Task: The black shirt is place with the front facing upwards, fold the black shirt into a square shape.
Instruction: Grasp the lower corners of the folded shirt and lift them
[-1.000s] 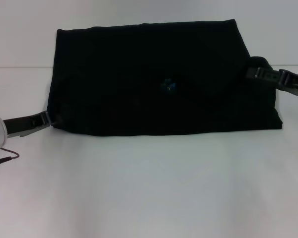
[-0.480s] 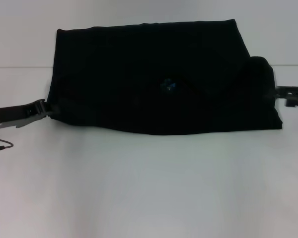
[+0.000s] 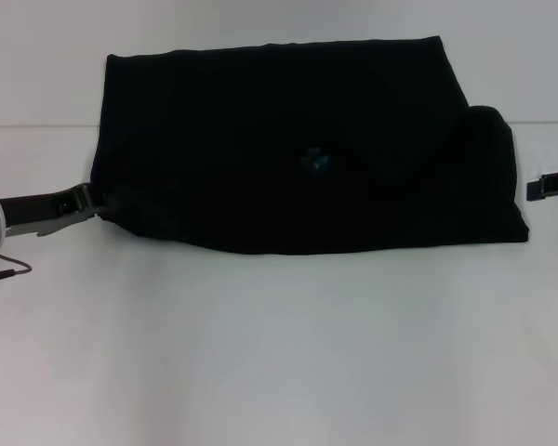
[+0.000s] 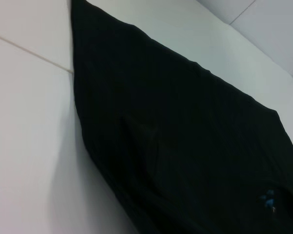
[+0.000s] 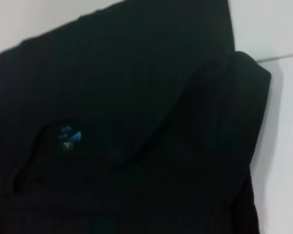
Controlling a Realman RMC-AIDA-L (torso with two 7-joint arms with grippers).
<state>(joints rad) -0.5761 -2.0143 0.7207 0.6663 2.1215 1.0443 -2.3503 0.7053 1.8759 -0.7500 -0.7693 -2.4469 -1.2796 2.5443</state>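
The black shirt (image 3: 298, 149) lies folded into a wide band across the far half of the white table (image 3: 279, 353). A small blue neck label (image 3: 314, 160) shows near its middle. My left gripper (image 3: 91, 204) is at the shirt's near left corner, shut on the hem, and that corner is lifted slightly off the table. My right gripper (image 3: 545, 186) hangs open at the right edge of the head view, clear of the cloth. A flap (image 3: 488, 130) is folded over on the shirt's right side. Both wrist views show the shirt (image 4: 185, 146) (image 5: 136, 122) close up, without fingers.
A thin cable (image 3: 5, 272) trails from the left arm at the table's left edge. A seam line (image 3: 37, 125) crosses the table behind the shirt. Bare white table lies in front of the shirt.
My right gripper drew back to the right from above the shirt's right side, leaving a folded flap. My left gripper raised the near left corner a little.
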